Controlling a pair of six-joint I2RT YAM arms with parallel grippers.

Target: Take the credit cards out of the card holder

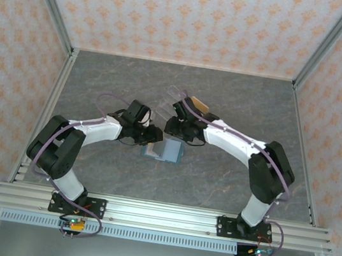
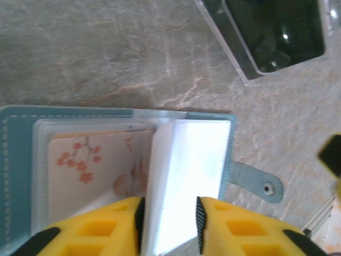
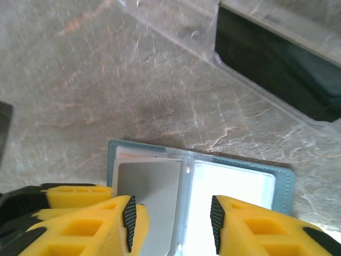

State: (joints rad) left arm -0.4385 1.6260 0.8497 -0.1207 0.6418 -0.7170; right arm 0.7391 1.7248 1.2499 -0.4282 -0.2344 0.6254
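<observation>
The teal-blue card holder lies open on the table between both arms. In the left wrist view its cover frames clear sleeves, and a card with pink blossoms sits in the left sleeve. A white sleeve page stands up between the fingers of my left gripper. The left pad touches it, the right pad stands just off it, and the jaws are not pinched. My right gripper hangs open over the holder's spine, with a grey page by its left finger. Both grippers meet over the holder.
A clear acrylic tiered stand stands just beyond the holder, close behind both grippers, with a tan card on it. The holder's snap strap sticks out to the right. The left gripper's yellow finger lies beside the right gripper.
</observation>
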